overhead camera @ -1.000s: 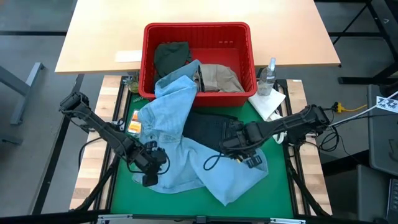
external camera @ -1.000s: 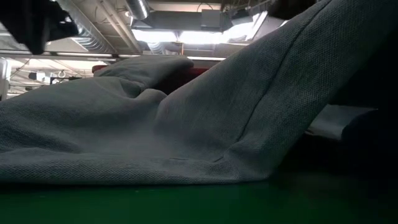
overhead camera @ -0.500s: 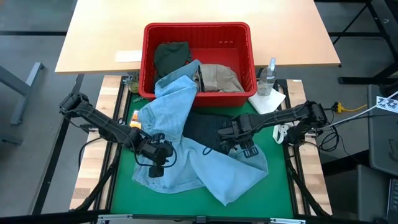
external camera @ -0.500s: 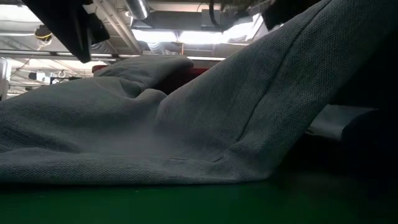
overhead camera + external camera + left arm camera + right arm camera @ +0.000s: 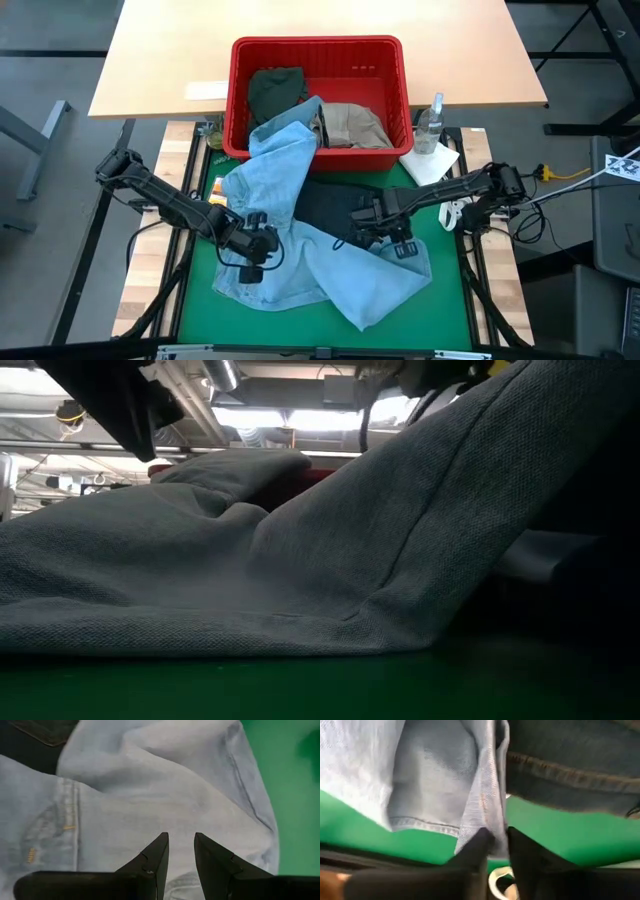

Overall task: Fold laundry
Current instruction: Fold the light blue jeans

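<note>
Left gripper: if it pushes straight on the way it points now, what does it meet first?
The light blue denim, it seems: the left gripper points straight at that cloth with nothing between. How near is unclear.

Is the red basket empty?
No, the red basket holds a dark green piece and a beige piece.

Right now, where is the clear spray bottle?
In the high view the clear plastic spray bottle stands upright at the table's far right, just outside the red plastic basket and beside the white cloth sheet.
</note>
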You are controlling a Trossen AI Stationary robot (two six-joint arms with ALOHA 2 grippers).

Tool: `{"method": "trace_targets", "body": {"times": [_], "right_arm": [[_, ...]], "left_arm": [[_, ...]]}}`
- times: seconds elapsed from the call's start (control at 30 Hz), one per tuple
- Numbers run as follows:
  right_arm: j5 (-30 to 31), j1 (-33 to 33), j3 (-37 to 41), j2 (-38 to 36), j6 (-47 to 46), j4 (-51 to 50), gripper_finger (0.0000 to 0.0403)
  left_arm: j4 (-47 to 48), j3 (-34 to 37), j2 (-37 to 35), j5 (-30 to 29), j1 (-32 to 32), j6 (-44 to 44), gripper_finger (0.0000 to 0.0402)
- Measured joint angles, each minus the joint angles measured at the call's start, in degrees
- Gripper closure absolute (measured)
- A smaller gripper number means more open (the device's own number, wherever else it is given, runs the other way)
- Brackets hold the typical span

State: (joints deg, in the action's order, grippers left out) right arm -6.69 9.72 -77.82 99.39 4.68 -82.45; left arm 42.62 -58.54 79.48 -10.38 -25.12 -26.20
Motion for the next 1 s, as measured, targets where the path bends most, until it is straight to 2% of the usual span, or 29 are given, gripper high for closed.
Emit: {"method": "trace_targets", "body": {"times": [0.1, 0.2, 0.3, 0.43, 0.57, 0.8, 1.0], "right_arm": [[-3.11, 0.03, 0.0, 0.0, -2.98, -4.0, 0.039], [-9.09, 0.04, 0.0, 0.0, -8.73, -7.9, 0.0379], [-17.39, 0.57, -0.14, -0.89, -12.35, -7.15, 0.0377], [-28.11, 1.91, -1.22, -1.46, -16.51, -7.41, 0.0397], [-37.77, 4.31, -1.67, -2.09, -19.79, -7.58, 0.0389], [-49.02, 11.73, -1.66, -3.23, -30.48, -7.58, 0.0396], [-54.37, 19.02, -1.66, -3.41, -40.03, -7.63, 0.0394]], "left_arm": [[-0.01, 0.0, 0.0, -2.33, 0.0, 0.43, 0.0314], [-0.93, 0.0, 1.28, -6.01, 0.84, 3.84, 0.0314], [-3.36, 0.0, 4.16, -8.38, 3.38, 8.23, 0.0314], [-6.36, 0.0, 9.02, -8.58, 7.56, 13.76, 0.0314], [-8.3, -0.02, 13.93, -8.36, 11.22, 17.61, 0.0316], [-9.31, -0.19, 18.86, -7.9, 14.72, 19.29, 0.034], [-8.45, -0.2, 18.96, -8.17, 14.88, 18.86, 0.0361]]}}
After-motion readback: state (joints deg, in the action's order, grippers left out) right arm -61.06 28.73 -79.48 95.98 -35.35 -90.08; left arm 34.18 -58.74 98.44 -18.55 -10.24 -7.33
